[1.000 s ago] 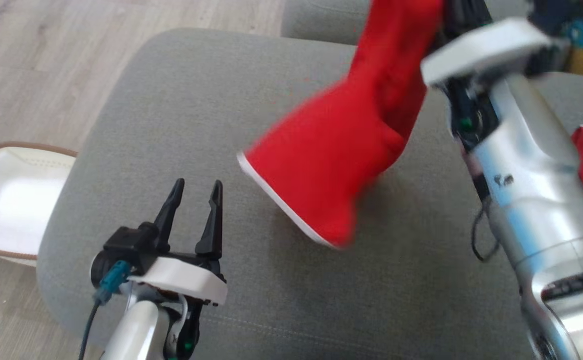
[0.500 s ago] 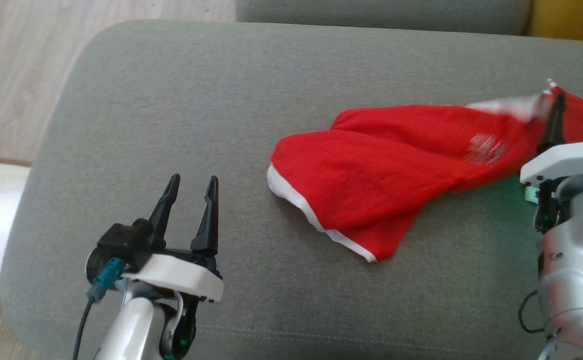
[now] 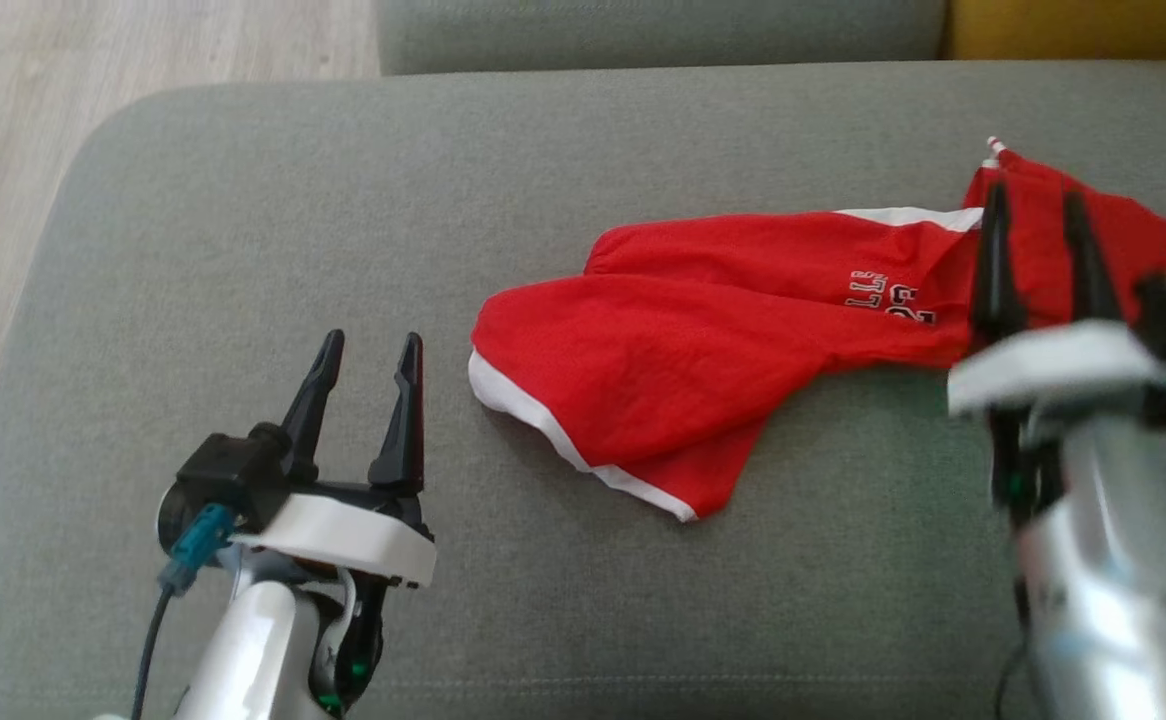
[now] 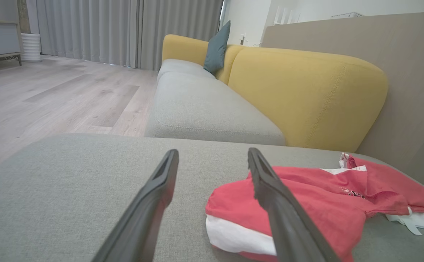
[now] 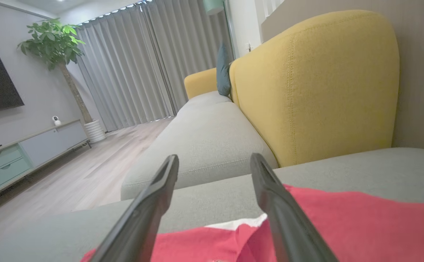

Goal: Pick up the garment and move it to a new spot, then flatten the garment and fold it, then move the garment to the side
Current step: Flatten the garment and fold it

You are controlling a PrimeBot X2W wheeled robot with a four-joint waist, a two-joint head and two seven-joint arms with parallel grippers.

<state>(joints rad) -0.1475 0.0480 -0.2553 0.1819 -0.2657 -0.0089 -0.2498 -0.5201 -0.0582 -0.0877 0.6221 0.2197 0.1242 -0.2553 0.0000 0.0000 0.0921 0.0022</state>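
Observation:
The garment is a red shirt with white trim and dark lettering, lying crumpled and stretched sideways across the grey cushion. My right gripper hovers open over its right end, with nothing between the fingers. My left gripper stands open at the lower left, just left of the garment's white-edged hem, apart from it. In the left wrist view the garment lies behind my right-hand finger. In the right wrist view the red cloth spreads under the open fingers.
The grey cushion's rounded left edge drops to a wooden floor. A second grey seat with a yellow backrest and a teal pillow lies beyond. A TV cabinet and potted plant stand across the room.
My right gripper held the garment up in the air, then lowered it onto the cushion and opened, letting it go. The head camera has shifted. My left gripper has stayed open.

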